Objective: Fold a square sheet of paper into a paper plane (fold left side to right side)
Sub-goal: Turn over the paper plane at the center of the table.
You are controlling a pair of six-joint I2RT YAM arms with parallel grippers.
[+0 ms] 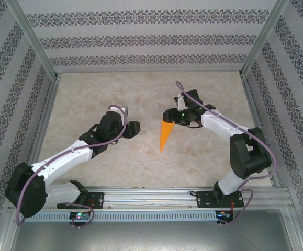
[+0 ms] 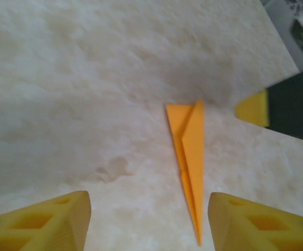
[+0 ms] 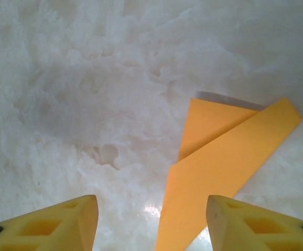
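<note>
Mottled beige tabletop, hemmed by patterned walls, carries the paper plane (image 1: 165, 135) flat at the middle of the overhead frame, with its slim point toward the bottom. My left gripper (image 1: 134, 128) sits just left of it and my right gripper (image 1: 168, 115) is at its wide upper end. Both have their jaws spread and clasp nothing. In the right wrist view the folded layers overlap cleanly. I judge the dart lies free because the folding looks finished and nothing needs pinning.

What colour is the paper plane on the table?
Orange all over. The paper plane shows best in the left wrist view.
</note>
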